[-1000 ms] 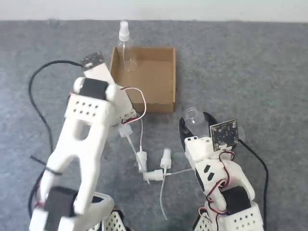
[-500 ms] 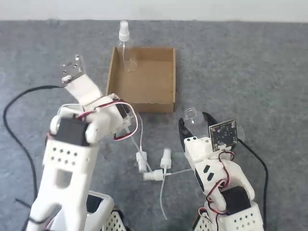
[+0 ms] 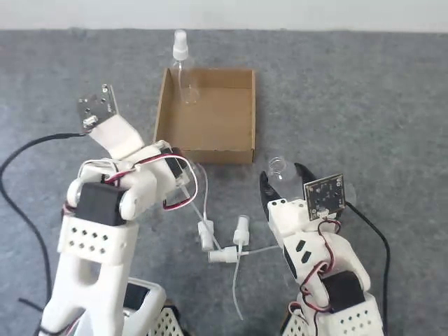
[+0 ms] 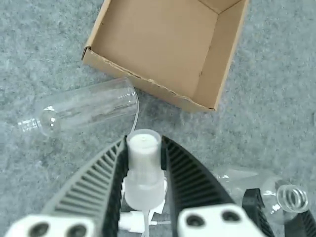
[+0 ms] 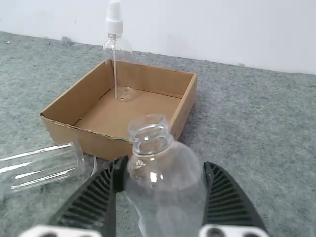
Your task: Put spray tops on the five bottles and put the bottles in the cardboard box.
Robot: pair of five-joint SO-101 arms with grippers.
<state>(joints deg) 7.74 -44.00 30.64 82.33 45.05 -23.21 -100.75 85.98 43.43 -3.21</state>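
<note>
left gripper (image 4: 143, 145): clamped on spray top (image 4: 143, 180), likely light, rigid
right gripper (image 5: 163, 169): closed around open bottle (image 5: 150, 132) body, likely slick

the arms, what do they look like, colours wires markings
Both arms are white plastic with black motor blocks; the left arm has rows of small round holes. Thin red, white and black wires loop at the joints, and a black cable trails from each. A small circuit board sits at each wrist. The left gripper and right gripper have black, ridged fingers.
</note>
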